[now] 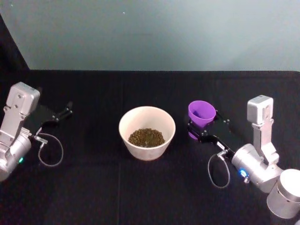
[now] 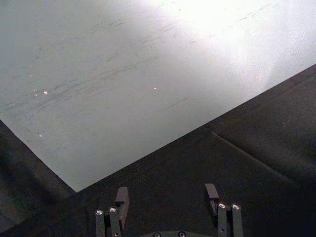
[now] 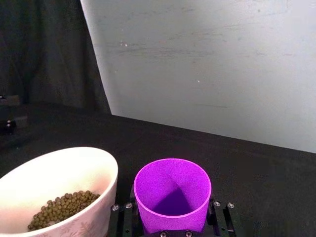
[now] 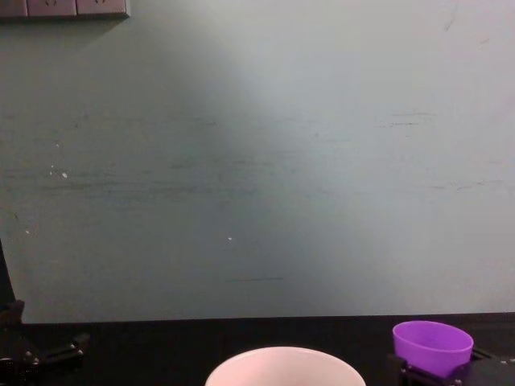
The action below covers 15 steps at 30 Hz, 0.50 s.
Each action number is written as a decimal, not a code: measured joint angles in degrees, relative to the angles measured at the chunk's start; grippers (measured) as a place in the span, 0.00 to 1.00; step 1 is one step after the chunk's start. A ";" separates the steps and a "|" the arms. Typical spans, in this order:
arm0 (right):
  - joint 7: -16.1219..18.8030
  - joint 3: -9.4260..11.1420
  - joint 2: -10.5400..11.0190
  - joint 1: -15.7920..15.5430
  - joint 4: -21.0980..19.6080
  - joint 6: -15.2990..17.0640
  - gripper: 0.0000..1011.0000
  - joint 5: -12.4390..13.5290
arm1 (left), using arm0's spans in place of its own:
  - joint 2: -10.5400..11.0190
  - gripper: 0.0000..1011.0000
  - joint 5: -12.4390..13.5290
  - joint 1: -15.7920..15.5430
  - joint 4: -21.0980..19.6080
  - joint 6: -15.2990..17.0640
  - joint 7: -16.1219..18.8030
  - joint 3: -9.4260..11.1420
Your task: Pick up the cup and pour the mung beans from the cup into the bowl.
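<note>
The right gripper [image 1: 202,127] holds the cup [image 1: 202,112] between its jaws, upright, just beside the bowl [image 1: 147,131] on the bowl's right. The right wrist view shows the cup's interior bare, with no grains visible. The mung beans [image 1: 146,137] lie in a heap at the bottom of the bowl. Judgement: the pour appears complete, and the step in hand is returning the cup to the black table [image 1: 93,187]. To do it well, the arm should keep the cup level, move clear of the bowl's rim, lower until the base rests flat, and only then release. The left gripper [image 2: 168,200] hangs parked at the left, well apart from the bowl, its fingers spread wide and holding nothing
</note>
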 joint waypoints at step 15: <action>-0.72 -1.26 0.68 0.52 0.83 -1.26 0.99 0.74 | 0.00 0.99 0.00 0.00 0.00 0.00 0.00 0.00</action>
